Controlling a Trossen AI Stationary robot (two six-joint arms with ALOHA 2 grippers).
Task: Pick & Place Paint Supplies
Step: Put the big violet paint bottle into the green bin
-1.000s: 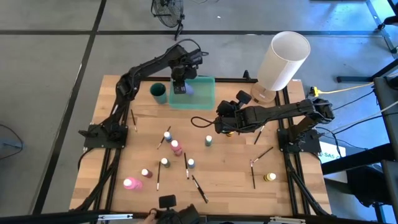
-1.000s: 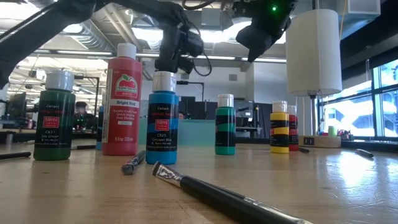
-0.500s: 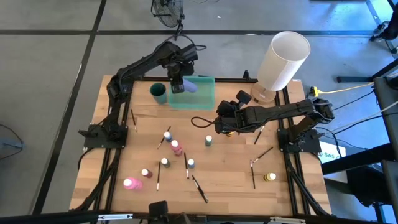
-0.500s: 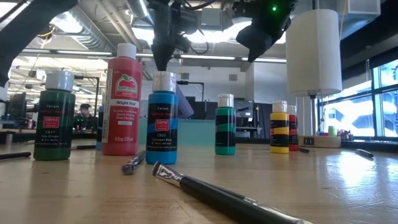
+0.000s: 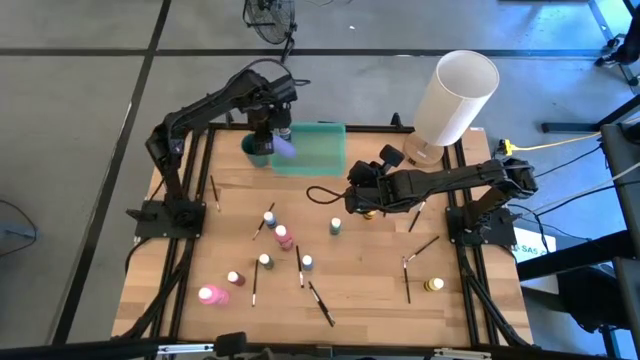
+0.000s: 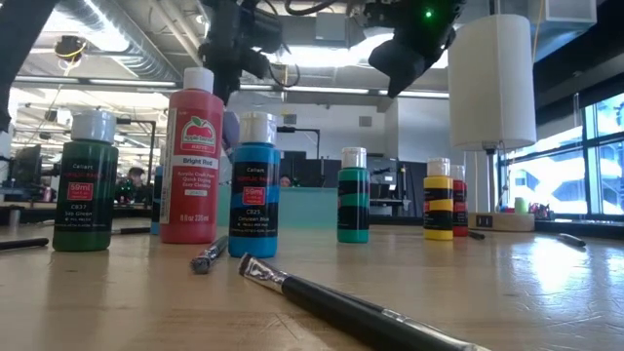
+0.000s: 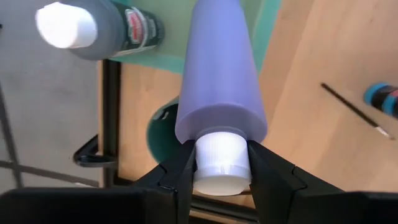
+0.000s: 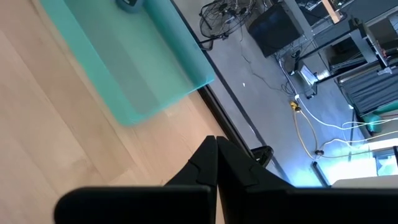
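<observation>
We see the left claw (image 7: 219, 163) clamped on the white cap of a purple paint bottle (image 7: 221, 74), holding it above a green cup (image 5: 256, 149), while the right claw (image 8: 216, 163) hangs clenched, empty.

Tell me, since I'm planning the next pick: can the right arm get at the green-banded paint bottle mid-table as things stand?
Probably yes. The right end effector, shut and empty, hangs just beside the green-banded bottle, which stands apart from other bottles. The left end effector holds the purple bottle far off near the tray.

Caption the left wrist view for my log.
Left hand grips a purple bottle by its white cap, above a teal cup beside the tray.
</observation>
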